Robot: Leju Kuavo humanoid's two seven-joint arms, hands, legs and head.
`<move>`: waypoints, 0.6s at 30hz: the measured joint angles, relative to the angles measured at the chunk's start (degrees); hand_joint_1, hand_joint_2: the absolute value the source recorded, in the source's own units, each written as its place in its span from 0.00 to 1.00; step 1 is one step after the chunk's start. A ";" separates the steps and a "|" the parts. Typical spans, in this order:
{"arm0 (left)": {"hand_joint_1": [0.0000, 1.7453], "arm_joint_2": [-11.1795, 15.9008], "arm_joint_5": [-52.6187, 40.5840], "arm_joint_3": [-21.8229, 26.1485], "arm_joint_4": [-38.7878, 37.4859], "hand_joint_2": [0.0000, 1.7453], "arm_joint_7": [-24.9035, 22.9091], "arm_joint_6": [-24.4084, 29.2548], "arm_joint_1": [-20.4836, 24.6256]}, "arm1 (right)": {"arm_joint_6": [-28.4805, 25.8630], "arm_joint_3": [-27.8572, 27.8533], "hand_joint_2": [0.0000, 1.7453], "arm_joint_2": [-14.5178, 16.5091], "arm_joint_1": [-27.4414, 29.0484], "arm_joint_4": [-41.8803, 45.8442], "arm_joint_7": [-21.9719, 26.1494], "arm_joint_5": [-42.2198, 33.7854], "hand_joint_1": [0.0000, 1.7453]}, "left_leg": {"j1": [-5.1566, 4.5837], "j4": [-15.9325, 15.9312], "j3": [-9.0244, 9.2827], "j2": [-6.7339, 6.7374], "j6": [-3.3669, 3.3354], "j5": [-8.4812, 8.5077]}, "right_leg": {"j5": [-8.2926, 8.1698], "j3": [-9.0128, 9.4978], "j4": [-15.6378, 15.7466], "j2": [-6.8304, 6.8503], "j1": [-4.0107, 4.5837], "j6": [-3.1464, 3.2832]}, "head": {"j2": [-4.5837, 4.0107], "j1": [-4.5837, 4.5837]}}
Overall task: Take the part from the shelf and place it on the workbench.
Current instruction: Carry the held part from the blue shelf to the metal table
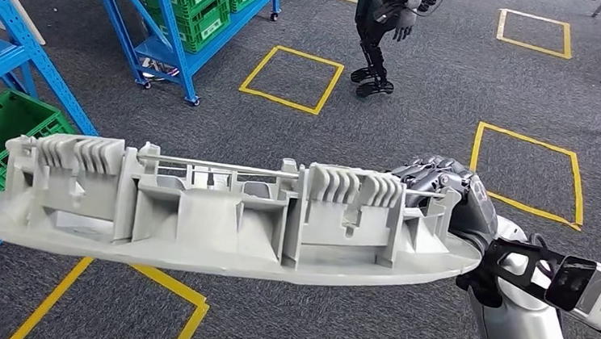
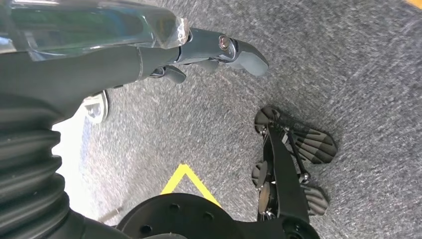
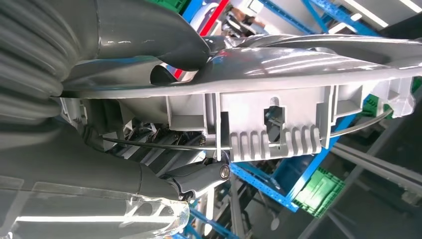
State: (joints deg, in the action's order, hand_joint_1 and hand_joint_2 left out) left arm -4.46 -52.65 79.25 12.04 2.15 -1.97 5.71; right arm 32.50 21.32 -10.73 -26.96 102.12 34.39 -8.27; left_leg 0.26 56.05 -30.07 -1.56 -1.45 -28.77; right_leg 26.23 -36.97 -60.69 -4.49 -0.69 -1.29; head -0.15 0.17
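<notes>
Right hand: the right hand (image 1: 436, 180) grips the part at one end, dark fingers over the ribbed top and, in the right wrist view, the thick thumb (image 3: 149, 35) pressed on the flat underside while fingers (image 3: 199, 177) curl in by the wire.
Left hand: the left hand (image 2: 199, 52) hangs over the carpet with fingers loosely curled and nothing in them.
Part: the long grey plastic part (image 1: 205, 210) is carried in the air across the head view, roughly level, reaching from the right hand out toward the blue shelf (image 1: 15, 42); it touches nothing else.
Build: a flat curved base with upright ribs, box pockets and clips on top; a thin wire (image 1: 225, 164) runs along the top.
Stiffness: it looks rigid and holds its line with support at one end alone.
Weight: probably light for its length, yet the long overhang likely levers hard on the grip.
Surface: smooth moulded plastic, likely slippery on the flat base; the ribs give fingers better purchase.
Weak spots: the wire and thin clips look easiest to bend or snap, so they are poor places to take hold.
Better hold: nearer the middle, or a second hand under the far end, would likely steady it.
Floor: grey carpet with yellow tape squares (image 1: 291, 78).
</notes>
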 joint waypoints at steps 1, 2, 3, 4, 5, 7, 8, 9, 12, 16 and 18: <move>0.00 -0.03 -0.03 0.00 0.00 1.00 -0.04 -0.06 -0.05 | -0.11 0.17 1.00 -0.07 -0.04 0.01 -0.12 -0.13 1.00 | 0.07 -0.13 -0.02 0.80 -0.17 0.14 | 1.78 -1.45 -3.14 1.56 0.07 -0.14 | 0.00 -0.08; 0.00 -0.03 -0.05 -0.01 0.00 1.00 -0.05 -0.10 -0.15 | -0.25 0.38 1.00 -0.14 -0.10 0.01 -0.20 -0.17 1.00 | 0.03 -0.13 -0.09 1.59 -0.26 0.15 | 3.75 -3.19 -7.03 2.74 0.12 -0.38 | 0.01 -0.18; 0.00 -0.03 -0.07 -0.01 0.00 1.00 -0.04 -0.11 -0.26 | -0.40 0.56 1.00 -0.30 -0.09 0.03 -0.23 -0.16 1.00 | 0.01 -0.10 -0.15 2.43 -0.31 0.14 | 5.34 -4.85 -10.86 3.36 0.07 -0.62 | 0.01 -0.18; 0.00 -0.02 -0.07 -0.01 0.00 1.00 0.01 -0.15 -0.35 | -0.54 0.66 1.00 -0.57 -0.05 0.08 -0.21 -0.18 1.00 | 0.00 -0.08 -0.20 3.22 -0.33 0.11 | 6.06 -5.86 -13.30 3.69 0.00 -0.80 | 0.01 -0.17; 0.00 -0.01 -0.06 -0.02 0.00 1.00 0.09 -0.20 -0.38 | -0.65 0.68 1.00 -1.01 0.04 0.21 -0.12 -0.29 1.00 | 0.00 -0.06 -0.23 3.96 -0.33 0.07 | 5.75 -5.76 -13.58 3.95 -0.10 -0.92 | 0.01 -0.20; 0.00 -0.01 -0.06 -0.02 0.00 1.00 0.22 -0.26 -0.40 | -0.72 0.55 1.00 -2.19 0.34 0.84 0.44 -0.83 1.00 | 0.02 0.02 -0.11 5.20 -0.09 -0.11 | 2.85 -2.20 -7.63 5.16 -0.28 -0.97 | 0.01 -0.21; 0.00 0.01 -0.09 -0.02 0.01 1.00 0.25 -0.17 -0.42 | -0.66 0.46 1.00 -2.72 0.49 1.28 0.89 -1.31 1.00 | -0.10 0.15 -0.04 5.74 0.19 -0.31 | 1.55 0.20 -3.37 6.44 -0.20 -0.98 | 0.01 -0.25; 0.00 0.03 -0.18 -0.02 0.01 1.00 0.24 -0.02 -0.44 | -0.51 0.37 1.00 -3.10 0.70 1.82 1.38 -1.81 1.00 | -0.26 0.31 -0.01 6.23 0.50 -0.53 | 0.66 1.99 -0.07 7.35 -0.12 -0.78 | 0.01 -0.19; 0.00 0.10 -0.68 -0.05 0.02 1.00 0.15 0.62 -0.44 | -0.13 0.16 1.00 -3.80 1.65 3.68 2.25 -2.65 1.00 | -0.58 0.52 0.06 7.81 1.15 -0.99 | 0.33 3.02 2.45 7.08 0.16 0.13 | 0.02 0.07; 0.00 -0.04 -0.93 -0.14 0.01 1.00 0.05 0.78 -0.28 | -0.09 -0.13 1.00 -4.49 2.35 5.28 2.30 -2.56 1.00 | 0.06 5.78 -2.15 4.15 2.10 -4.81 | 0.05 2.90 2.54 4.81 -0.07 1.36 | 0.01 0.20; 0.00 -0.07 -0.87 -0.15 0.00 1.00 -0.02 0.79 -0.42 | -0.08 -0.19 1.00 -4.61 2.73 5.65 2.44 -2.41 1.00 | 0.13 13.74 -5.96 1.99 2.16 -8.40 | -0.05 2.76 2.53 3.66 0.04 1.68 | 0.01 0.24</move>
State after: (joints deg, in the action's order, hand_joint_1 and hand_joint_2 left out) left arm -4.53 -53.53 79.10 12.04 2.13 -1.18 5.29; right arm 32.42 21.12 -15.34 -24.23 107.77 36.82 -10.68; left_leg 0.39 69.79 -36.04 0.44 0.72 -37.16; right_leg 26.18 -34.21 -58.16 -0.83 -0.65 0.38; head -0.14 0.40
